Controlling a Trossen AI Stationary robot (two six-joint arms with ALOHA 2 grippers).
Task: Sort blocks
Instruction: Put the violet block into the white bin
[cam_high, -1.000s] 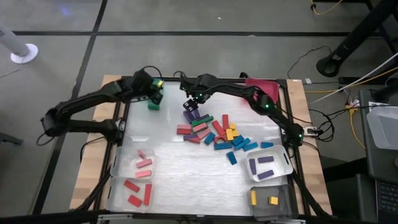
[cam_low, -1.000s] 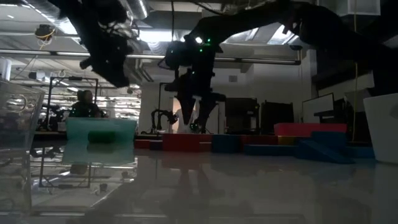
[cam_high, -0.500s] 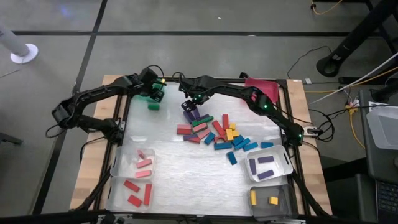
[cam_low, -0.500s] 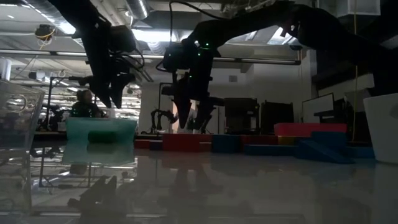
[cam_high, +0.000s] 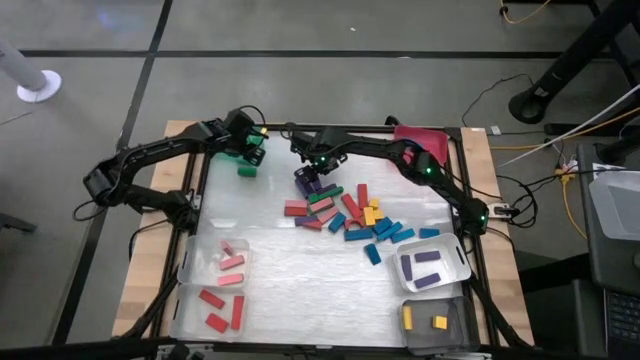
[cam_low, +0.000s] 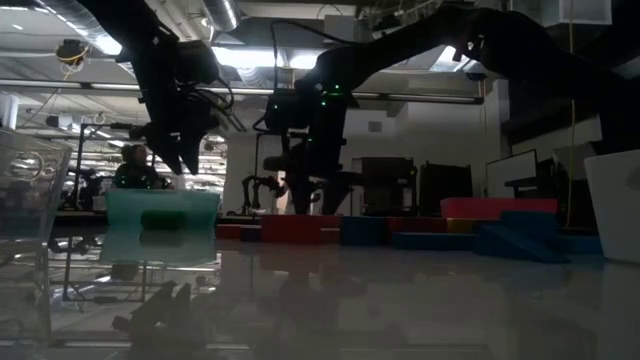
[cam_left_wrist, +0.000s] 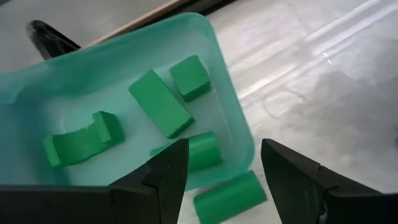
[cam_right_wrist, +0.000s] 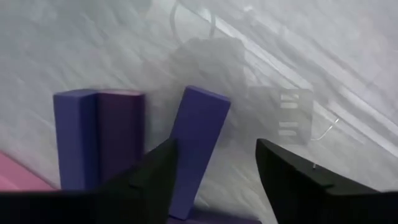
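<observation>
High view: the left gripper (cam_high: 251, 146) hovered over the green bin (cam_high: 243, 160), while the right gripper (cam_high: 318, 165) hung above the purple blocks (cam_high: 307, 181) at the edge of the central pile (cam_high: 350, 212).

Low view: both arms stood dark, and nothing showed between the fingers.

Left wrist view: the jaws were spread and empty; one green block (cam_left_wrist: 229, 196) lay outside the bin wall and risked being left unsorted.

Right wrist view: the jaws were spread astride a flat-lying purple block (cam_right_wrist: 198, 146); an off-centre close could turn it.
</observation>
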